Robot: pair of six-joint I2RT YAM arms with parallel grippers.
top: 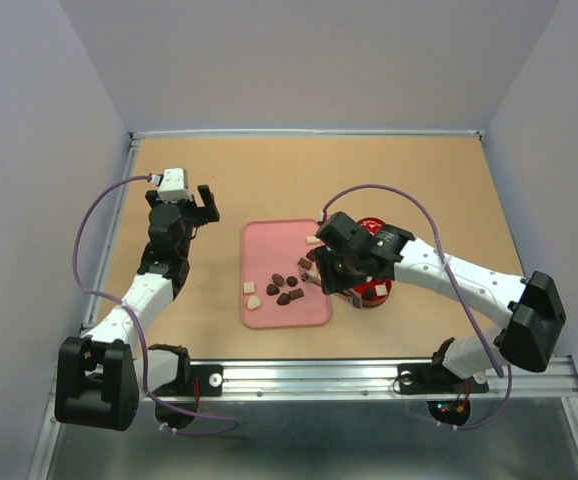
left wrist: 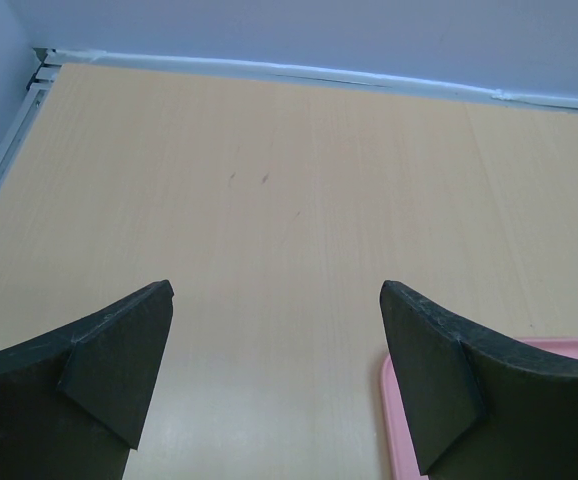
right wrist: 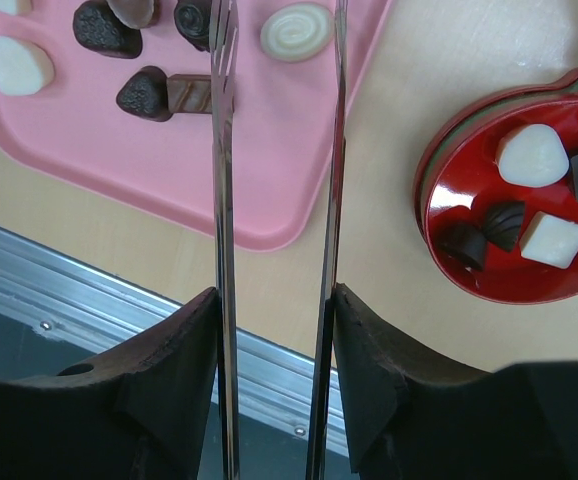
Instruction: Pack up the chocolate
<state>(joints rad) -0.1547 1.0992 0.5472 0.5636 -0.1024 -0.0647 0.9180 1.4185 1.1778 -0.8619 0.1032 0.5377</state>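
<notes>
Chocolate pieces (top: 281, 288), dark brown and cream-white, lie on the pink tray (top: 269, 245). In the right wrist view a white swirl (right wrist: 297, 30), a dark heart (right wrist: 144, 93) and a white piece (right wrist: 19, 65) show on the tray (right wrist: 269, 150). The open red tin (right wrist: 439, 170) to the right holds several pieces, among them a white one (right wrist: 532, 155) and a dark one (right wrist: 502, 222). My right gripper (right wrist: 274, 295) is shut on metal tongs (right wrist: 224, 200), whose two blades stand apart over the tray's near right corner. Their tips run out of view. My left gripper (left wrist: 277, 290) is open over bare table left of the tray.
The red tin (top: 374, 292) sits right of the tray, partly under my right arm. A metal rail (top: 369, 375) runs along the near table edge. Walls close in the back and both sides. A corner of the tray (left wrist: 569, 346) shows by my left gripper's right finger.
</notes>
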